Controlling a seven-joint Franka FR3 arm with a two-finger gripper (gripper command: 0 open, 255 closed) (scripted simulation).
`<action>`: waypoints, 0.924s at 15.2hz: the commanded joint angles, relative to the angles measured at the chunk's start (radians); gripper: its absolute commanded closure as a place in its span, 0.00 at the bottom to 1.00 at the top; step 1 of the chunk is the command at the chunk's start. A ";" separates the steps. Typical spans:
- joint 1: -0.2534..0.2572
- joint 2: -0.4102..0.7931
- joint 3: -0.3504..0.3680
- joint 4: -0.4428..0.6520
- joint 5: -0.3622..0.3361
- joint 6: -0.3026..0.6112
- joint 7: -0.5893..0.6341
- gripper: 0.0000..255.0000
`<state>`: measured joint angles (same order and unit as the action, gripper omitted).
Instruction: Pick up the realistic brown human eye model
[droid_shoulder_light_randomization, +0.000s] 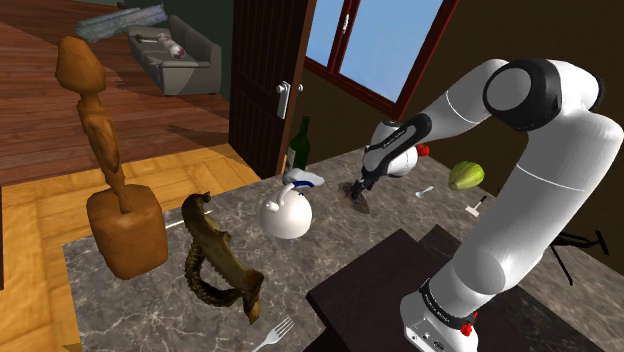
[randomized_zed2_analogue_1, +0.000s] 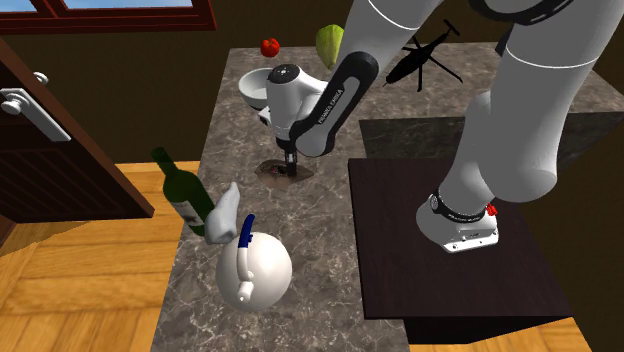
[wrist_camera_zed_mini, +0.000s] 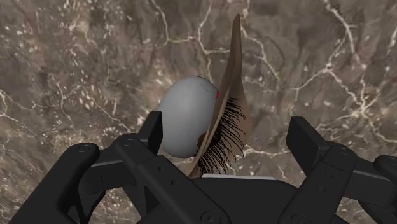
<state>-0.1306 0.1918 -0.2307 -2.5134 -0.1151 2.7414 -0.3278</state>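
eye model (wrist_camera_zed_mini: 188, 121), a grey-white ball with a brown lid and dark lashes, lies on the brown marbled countertop (wrist_camera_zed_mini: 83, 63) between the spread fingers (wrist_camera_zed_mini: 304, 137) of the black gripper (wrist_camera_zed_mini: 228, 130). one finger sits just beside the ball and the other stands apart from the lashes, so nothing is clasped. in the shoulder view the gripper reaches down to the countertop, near a white teapot (droid_shoulder_light_randomization: 287, 215) and a green bottle (droid_shoulder_light_randomization: 301, 145).

Bare counter (randomized_zed2_analogue_1: 320, 215) lies around the eye model (wrist_camera_zed_mini: 184, 121); nearest obstacles are the white bowl (randomized_zed2_analogue_1: 252, 88) and green bottle (randomized_zed2_analogue_1: 180, 192).
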 joint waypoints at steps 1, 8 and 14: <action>-0.002 0.024 0.004 0.003 0.007 0.022 -0.002 0.00; -0.001 0.023 0.004 0.002 0.006 0.021 -0.001 1.00; 0.000 0.010 0.002 0.002 0.003 0.008 -0.001 1.00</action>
<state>-0.1316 0.2085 -0.2280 -2.5112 -0.1104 2.7569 -0.3288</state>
